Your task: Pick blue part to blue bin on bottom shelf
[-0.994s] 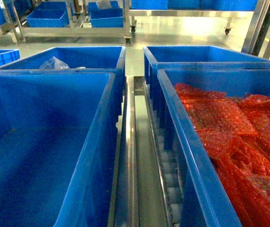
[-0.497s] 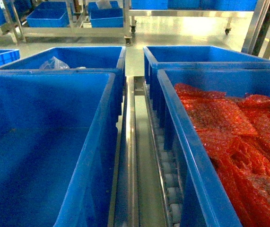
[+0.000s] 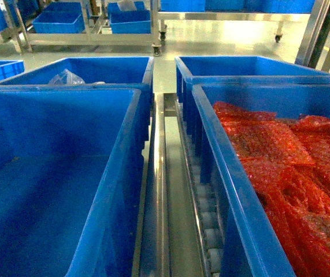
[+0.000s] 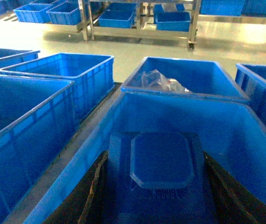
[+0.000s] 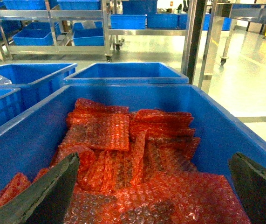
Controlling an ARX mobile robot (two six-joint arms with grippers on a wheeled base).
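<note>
Nothing had shifted in the head view since the earlier frames. The left gripper [image 4: 154, 205] was clamped on the blue part [image 4: 160, 161], held between its fingers above the near blue bin [image 4: 244, 140]. The right gripper [image 5: 153, 196] hung spread wide over red bubble wrap [image 5: 123, 154], holding nothing.

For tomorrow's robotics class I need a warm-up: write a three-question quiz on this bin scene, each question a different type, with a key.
1. True or false: the near right bin holds red bubble-wrap bags.
2. Multiple choice: what lies in the far left bin? A) a clear plastic bag B) red bags C) a bottle
3. Fill in: in the left wrist view a blue part sits between the left gripper's ____ fingers.

Key: 1 true; 2 A; 3 dark
</note>
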